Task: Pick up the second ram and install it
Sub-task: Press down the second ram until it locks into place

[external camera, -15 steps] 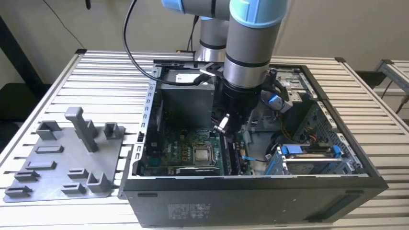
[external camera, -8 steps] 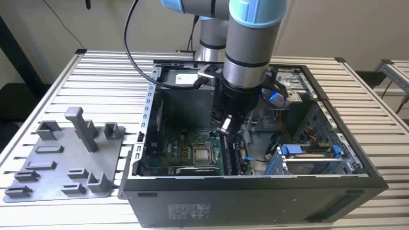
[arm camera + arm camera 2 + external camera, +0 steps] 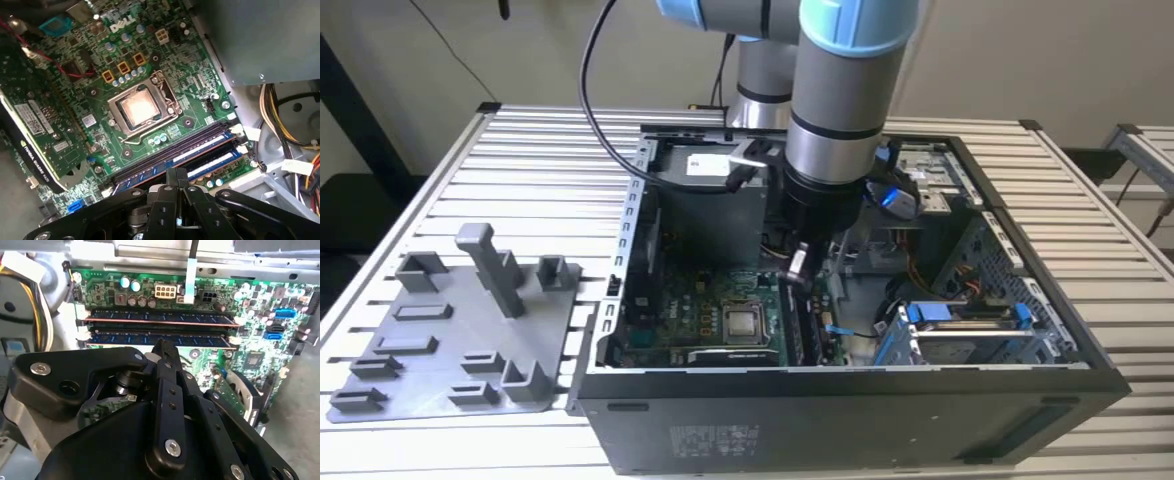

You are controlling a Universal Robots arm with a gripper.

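In the exterior view, the arm (image 3: 843,110) reaches down into an open computer case (image 3: 854,400) that lies on a slatted metal surface (image 3: 520,160). The tool (image 3: 798,268) is low inside the case, just above the green board (image 3: 707,320), beside the silver processor socket (image 3: 744,322). A grey holder plate (image 3: 454,340) with posts and blocks lies on the surface toward the exterior view's left of the case, well apart from the tool. A blue drive bracket (image 3: 961,315) sits in the case toward the exterior view's right.

In the second wrist view, the black tool (image 3: 164,346) has its fingers (image 3: 165,352) drawn together into one narrow tip, clenched with nothing between them. The tip is at the top edge of the second ram (image 3: 200,340), which lies along its slot on the board; whether the tip touches it I cannot tell. Another stick (image 3: 155,317) stands seated in the slot just beyond, parallel to it. White latches (image 3: 82,334) stand at the slot ends.

In the first wrist view, the tool (image 3: 176,172) again shows its fingers (image 3: 172,185) pressed together, right above the ram slots. The second ram (image 3: 210,167), with a pale label along it, sits in the slot nearest the tool, and the other stick (image 3: 172,150) lies beside it. The processor socket (image 3: 142,107) is farther out on the board, and a card (image 3: 37,130) stands along the board's edge. Bundled wires (image 3: 285,115) run by the case wall.
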